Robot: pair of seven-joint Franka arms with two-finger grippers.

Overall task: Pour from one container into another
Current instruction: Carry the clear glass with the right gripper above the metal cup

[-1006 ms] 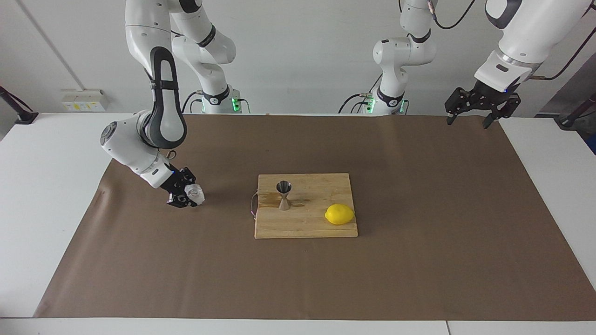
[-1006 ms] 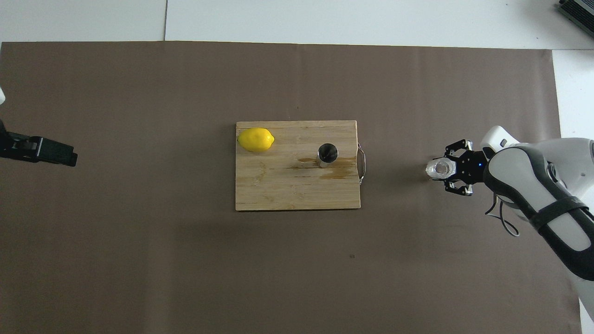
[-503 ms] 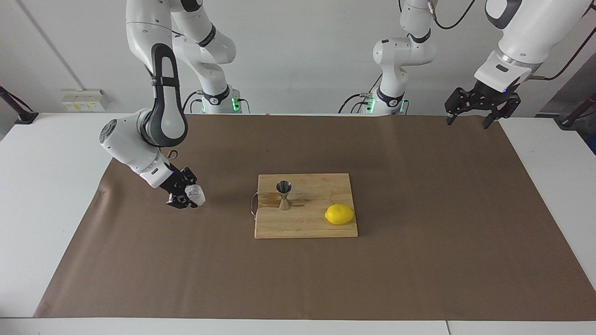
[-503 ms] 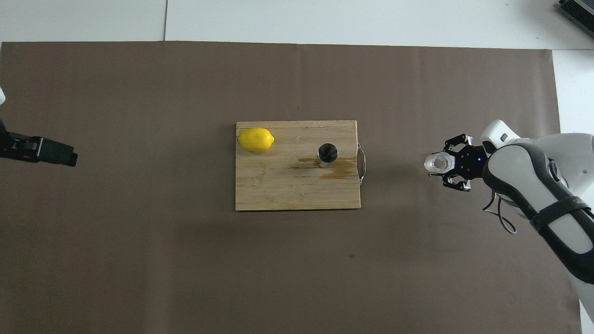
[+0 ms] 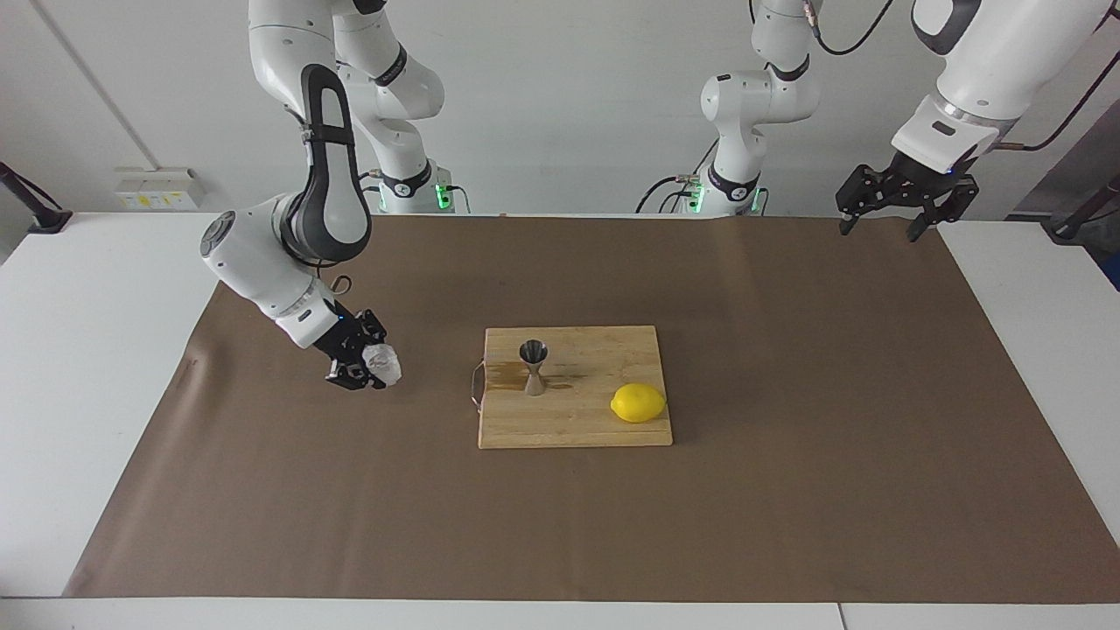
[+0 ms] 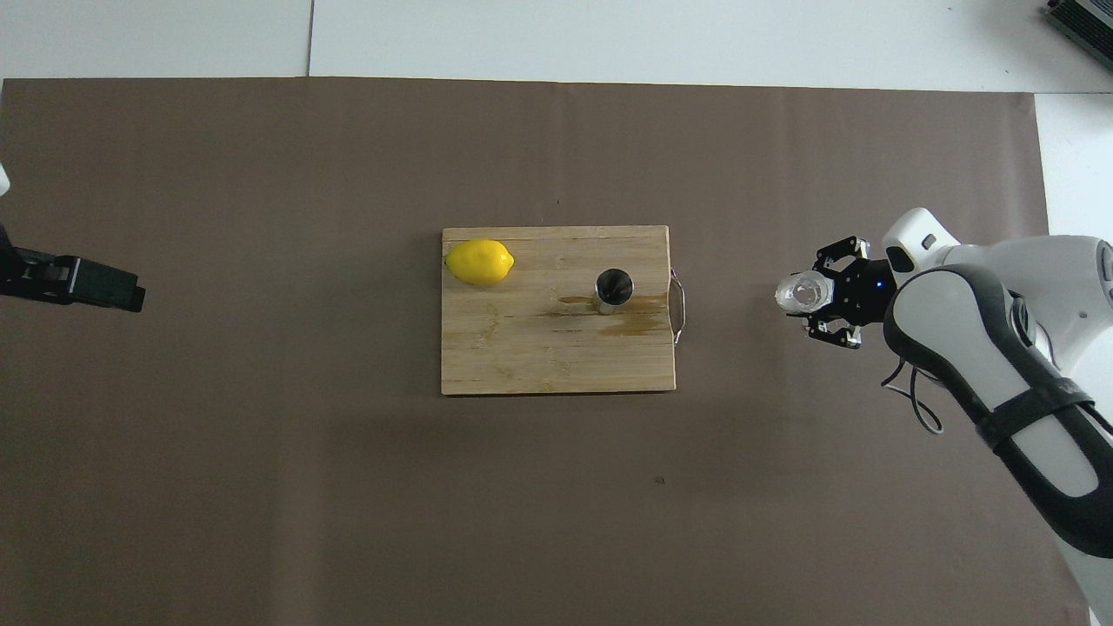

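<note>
The right claw [image 5: 366, 366], clamped on the clear faceted cup [image 5: 382, 364], has lifted and carried it closer to the steel jigger [image 5: 534, 367] upright on the cutting board [image 5: 604, 420] beside a lemon [image 5: 638, 402]; pouring comes next. The left claw [image 5: 892, 210] waits, spread wide, over the tabletop's [image 5: 87, 350] edge.

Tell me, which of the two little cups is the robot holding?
The squat clear cup, gripped by the right gripper over the brown mat. The steel jigger stands untouched on the board.

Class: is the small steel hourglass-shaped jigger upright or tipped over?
Upright. The small steel hourglass-shaped jigger stands on its lower cone on the wooden cutting board, dark mouth facing up.
</note>
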